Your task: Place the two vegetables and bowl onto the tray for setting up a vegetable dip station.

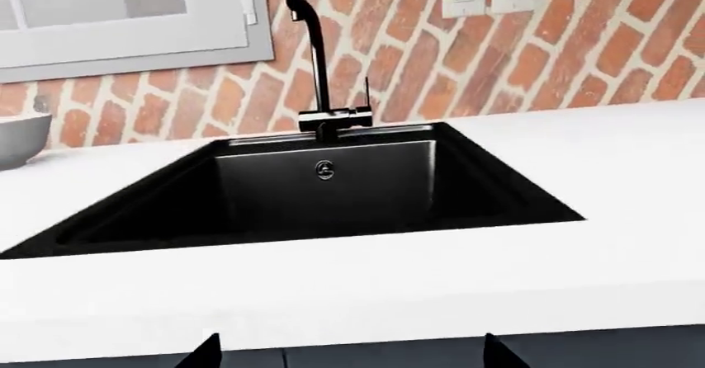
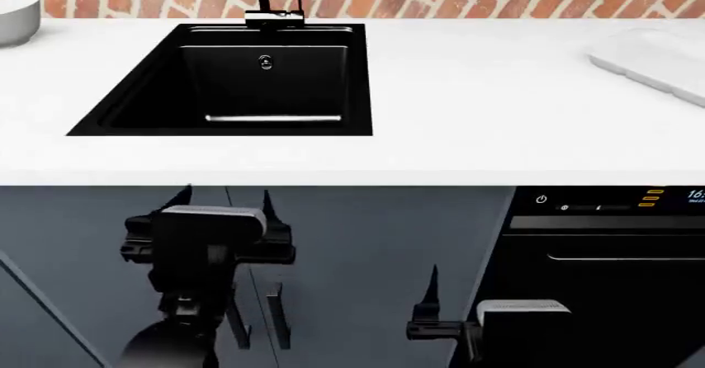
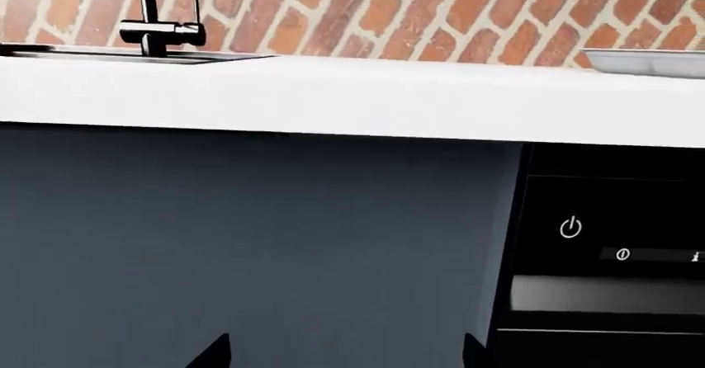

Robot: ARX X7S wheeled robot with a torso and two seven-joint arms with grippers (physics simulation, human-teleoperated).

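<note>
The white bowl [image 2: 13,11] stands on the counter at the far left, beyond the sink, and its rim shows in the left wrist view [image 1: 20,135]. The white tray [image 2: 656,58] lies on the counter at the far right and shows edge-on in the right wrist view [image 3: 650,60]. The carrot and the cucumber are out of view. My left gripper [image 2: 226,195] is open and empty, below the counter edge in front of the sink. My right gripper [image 3: 343,350] is open and empty, lower down in front of the cabinet; one of its fingertips [image 2: 432,281] shows in the head view.
A black sink [image 2: 237,79] with a black faucet [image 2: 270,5] is set in the white counter [image 2: 474,96]. A brick wall runs behind. Dark cabinet fronts [image 2: 364,261] and an appliance panel [image 2: 606,219] sit under the counter.
</note>
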